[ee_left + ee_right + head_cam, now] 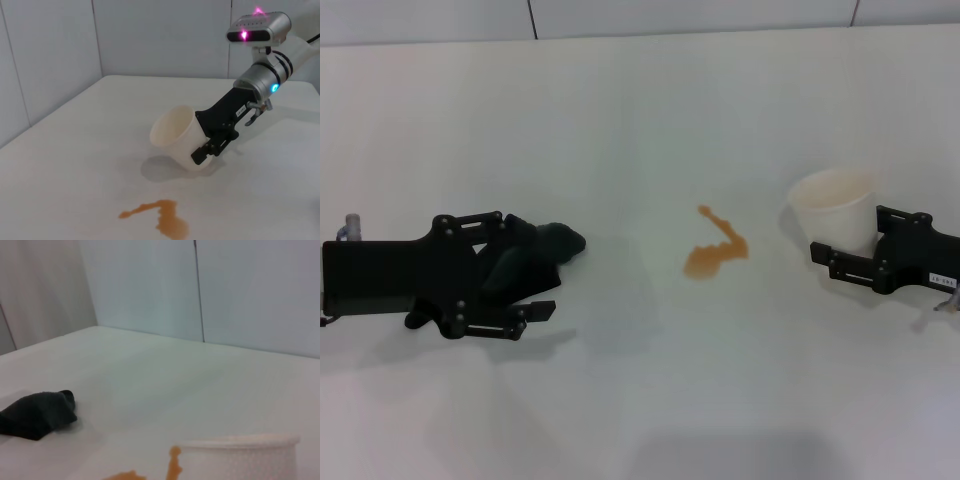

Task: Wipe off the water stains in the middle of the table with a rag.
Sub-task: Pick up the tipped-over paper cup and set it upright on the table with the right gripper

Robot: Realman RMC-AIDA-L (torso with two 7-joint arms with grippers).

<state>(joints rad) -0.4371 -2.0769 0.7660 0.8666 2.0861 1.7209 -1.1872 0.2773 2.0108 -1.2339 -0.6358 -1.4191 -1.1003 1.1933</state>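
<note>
At nine o'clock, the left gripper hovers open by the rag. Drag it flat toward three o'clock across the water stains. Right gripper grips the cup

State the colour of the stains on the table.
The stains are orange-amber, clearest in the head view against the white table.

rag: 1 | water stains: 1 puddle | cup: 1 | grippers: 2 (left gripper, right gripper)
</note>
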